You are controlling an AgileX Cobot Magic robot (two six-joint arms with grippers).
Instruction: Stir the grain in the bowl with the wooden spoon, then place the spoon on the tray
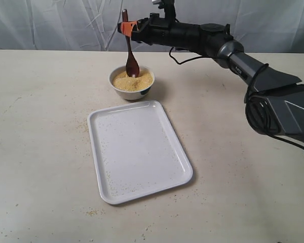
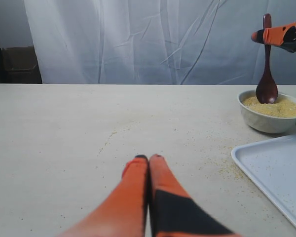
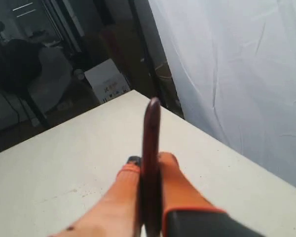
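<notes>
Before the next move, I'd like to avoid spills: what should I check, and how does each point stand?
1. Right pincer shut on spoon handle: ok.
2. Spoon tip in grain, inside bowl: ok.
3. How deep the tip sits: cannot tell.
4. Left pincer shut, away from bowl: ok.
5. Tray close by bowl: ok.
6. No grain spilled: not ok, specks on tray and table.

Lab-like test room: white curtain backdrop (image 1: 50,25), beige table (image 1: 40,152), cardboard boxes (image 2: 19,61) behind.
</notes>
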